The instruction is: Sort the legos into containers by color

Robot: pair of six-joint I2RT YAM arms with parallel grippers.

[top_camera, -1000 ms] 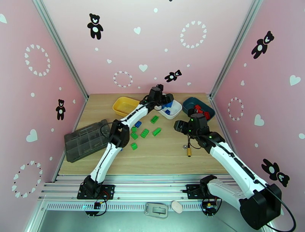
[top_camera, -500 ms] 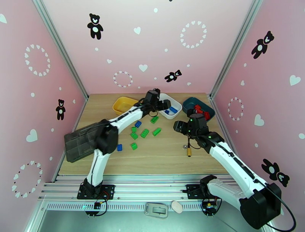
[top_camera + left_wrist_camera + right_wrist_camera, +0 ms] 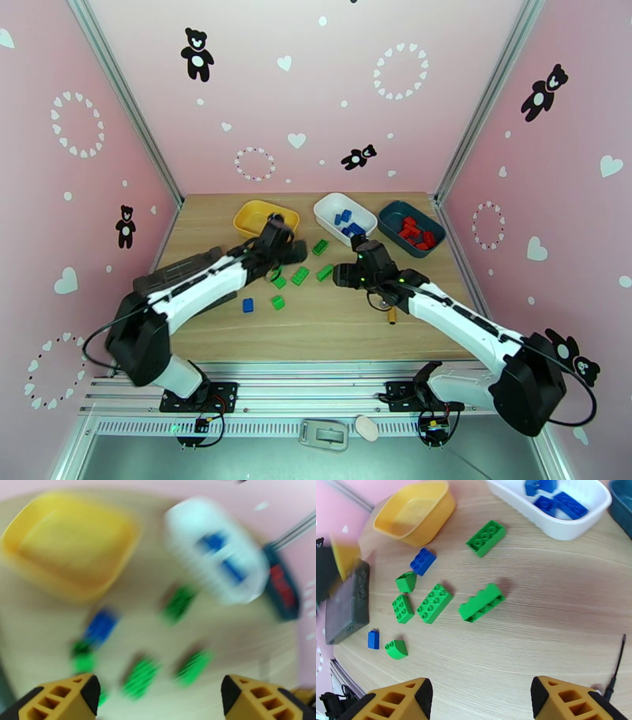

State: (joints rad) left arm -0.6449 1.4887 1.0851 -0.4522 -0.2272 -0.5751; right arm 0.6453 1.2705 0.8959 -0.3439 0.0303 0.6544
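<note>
The left gripper (image 3: 160,701) is hanging with jaws spread and empty above the loose green legos (image 3: 481,602) lying mid-way across the table (image 3: 332,324). The right gripper (image 3: 478,703) is gaping likewise, empty, just beside them. Along the far edge, the yellow bin (image 3: 430,527), the white bin (image 3: 561,529) carrying blue legos (image 3: 563,503) and the teal bin (image 3: 393,209) carrying red legos (image 3: 411,230) are sitting in a row.

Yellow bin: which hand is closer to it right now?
Left. The left hand hovers just in front of the yellow bin, by its near right corner; the right hand is farther right, past the green legos.
</note>
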